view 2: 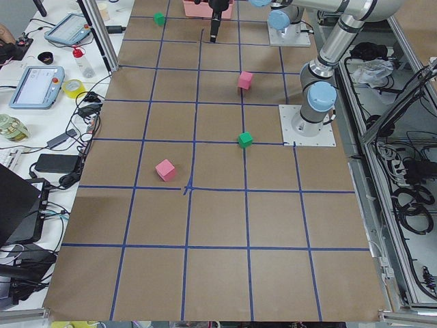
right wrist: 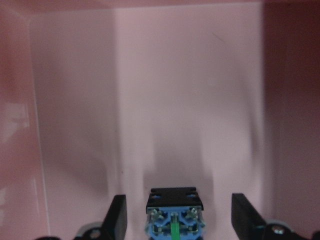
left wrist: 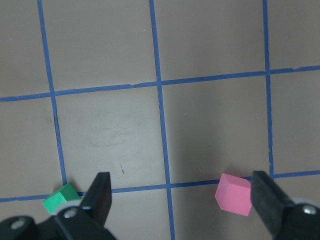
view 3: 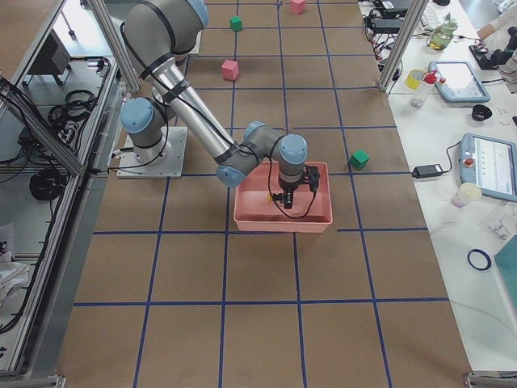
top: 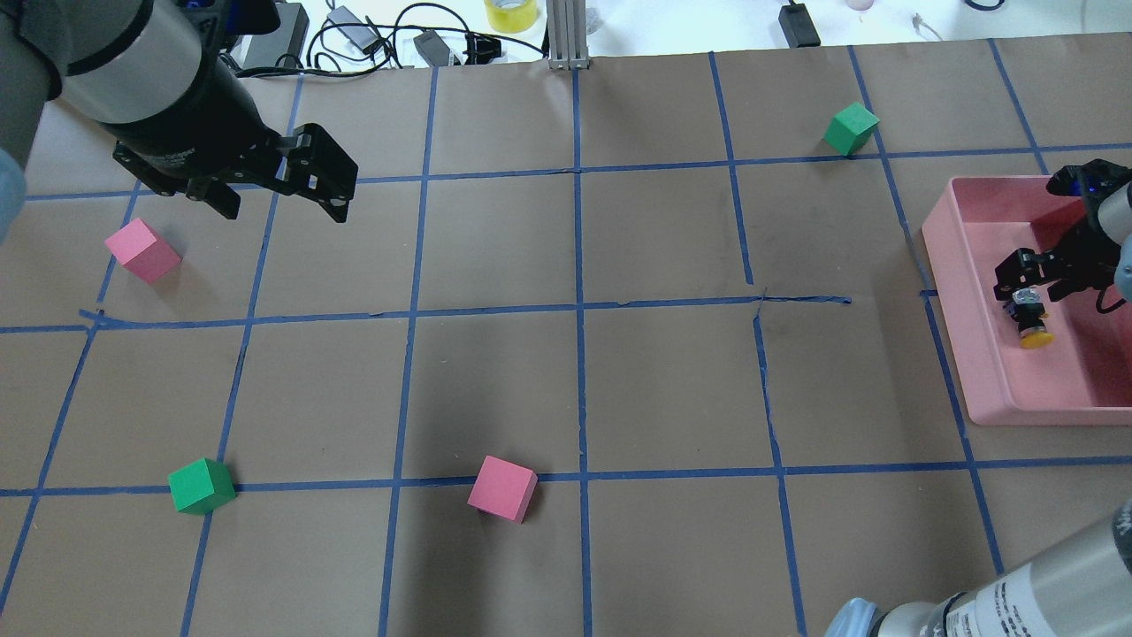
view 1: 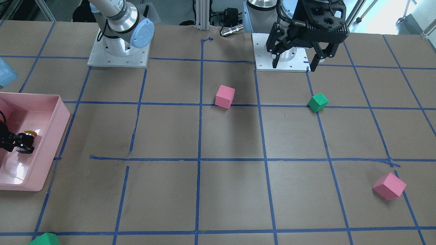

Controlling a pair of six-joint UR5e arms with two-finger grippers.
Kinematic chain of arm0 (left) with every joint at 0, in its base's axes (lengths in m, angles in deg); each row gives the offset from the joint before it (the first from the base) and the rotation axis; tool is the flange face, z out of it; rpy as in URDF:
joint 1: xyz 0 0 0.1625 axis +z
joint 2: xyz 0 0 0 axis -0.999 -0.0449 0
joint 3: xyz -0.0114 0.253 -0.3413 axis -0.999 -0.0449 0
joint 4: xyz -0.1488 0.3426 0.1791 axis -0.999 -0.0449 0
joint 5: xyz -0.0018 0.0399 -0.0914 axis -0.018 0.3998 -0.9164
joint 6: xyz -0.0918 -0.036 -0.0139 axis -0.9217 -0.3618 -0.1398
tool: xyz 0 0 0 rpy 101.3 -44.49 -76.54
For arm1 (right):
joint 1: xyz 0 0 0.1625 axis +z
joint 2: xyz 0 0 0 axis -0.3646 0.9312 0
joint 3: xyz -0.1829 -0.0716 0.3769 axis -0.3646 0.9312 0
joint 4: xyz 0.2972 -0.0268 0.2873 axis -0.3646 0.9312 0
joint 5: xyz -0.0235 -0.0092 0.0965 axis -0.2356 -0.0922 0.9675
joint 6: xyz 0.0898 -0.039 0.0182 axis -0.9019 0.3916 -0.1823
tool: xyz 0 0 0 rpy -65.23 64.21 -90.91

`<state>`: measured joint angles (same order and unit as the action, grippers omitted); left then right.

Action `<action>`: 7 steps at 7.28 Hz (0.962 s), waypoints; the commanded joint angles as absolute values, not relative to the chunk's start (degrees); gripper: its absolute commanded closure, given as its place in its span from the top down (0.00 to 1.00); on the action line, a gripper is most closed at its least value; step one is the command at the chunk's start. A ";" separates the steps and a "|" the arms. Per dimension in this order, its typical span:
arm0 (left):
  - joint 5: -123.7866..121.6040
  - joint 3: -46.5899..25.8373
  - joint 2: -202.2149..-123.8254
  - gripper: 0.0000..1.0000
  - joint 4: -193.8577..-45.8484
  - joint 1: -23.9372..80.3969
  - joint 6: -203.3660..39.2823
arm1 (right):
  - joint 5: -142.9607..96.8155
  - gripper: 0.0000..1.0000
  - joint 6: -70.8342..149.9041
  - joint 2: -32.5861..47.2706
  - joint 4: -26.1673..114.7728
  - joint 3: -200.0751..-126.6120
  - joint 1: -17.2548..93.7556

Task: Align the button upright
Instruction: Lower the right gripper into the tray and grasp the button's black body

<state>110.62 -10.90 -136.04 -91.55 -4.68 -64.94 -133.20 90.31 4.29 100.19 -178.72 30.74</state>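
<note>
The button (top: pixel 1030 320) is inside the pink tray (top: pixel 959 292) at the robot's right, its yellow cap (top: pixel 1036 337) toward the robot. It also shows in the front view (view 1: pixel 30 134). My right gripper (top: pixel 1019 285) is down in the tray with its jaws apart on either side of the button's base block (right wrist: pixel 175 220). Small gaps show on both sides of the base. I cannot tell whether the button stands or lies tilted. My left gripper (top: pixel 285 196) is open and empty, raised above the table at the robot's left.
Loose foam cubes lie on the gridded brown table: a pink one (top: pixel 142 250) below my left gripper, a green one (top: pixel 202 486), a pink one (top: pixel 502 488) near the middle front, a green one (top: pixel 851 129) beyond the tray. The tray's walls stand close around my right gripper.
</note>
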 commanded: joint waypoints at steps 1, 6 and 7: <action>110.62 -10.90 -135.96 1.00 -91.64 -4.68 -64.94 | -133.19 0.02 91.71 4.42 99.40 -178.80 30.74; 110.62 -10.90 -136.04 1.00 -91.64 -4.68 -64.94 | -133.19 0.00 92.42 6.25 99.48 -177.75 30.74; 110.62 -10.90 -136.04 1.00 -91.55 -4.68 -64.94 | -133.02 0.00 92.25 9.31 98.44 -176.71 30.74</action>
<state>110.62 -10.90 -136.02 -91.61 -4.68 -64.94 -133.15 92.32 6.58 99.24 -177.67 30.74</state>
